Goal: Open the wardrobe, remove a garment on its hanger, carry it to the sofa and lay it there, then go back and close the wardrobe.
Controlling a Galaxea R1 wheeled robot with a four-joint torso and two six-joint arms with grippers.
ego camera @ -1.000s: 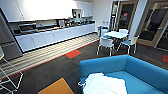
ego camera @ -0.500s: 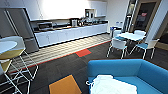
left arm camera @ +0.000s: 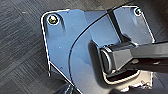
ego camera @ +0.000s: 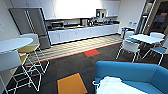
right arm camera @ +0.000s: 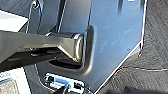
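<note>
The bright blue sofa (ego camera: 130, 72) stands at the lower right of the head view, its low curved back towards the room. On its seat lies the white garment (ego camera: 115, 86), spread out and crumpled. A thin white loop at the garment's left edge, by the sofa arm, looks like the hook of the hanger (ego camera: 94, 83). Both wrist views look down on the robot's own dark plate and jointed bar over dark carpet.
A round white table (ego camera: 12, 43) with white wire-legged stools (ego camera: 30, 65) stands close at the left. A grey fridge (ego camera: 30, 25) and a long kitchen counter (ego camera: 82, 32) line the far wall. A white table with chairs (ego camera: 147, 38) stands at the right. Dark carpet lies between.
The whole head view has swung left: the sofa with the garment has slid towards the right edge, and the round table and stools have come in larger at the left.
</note>
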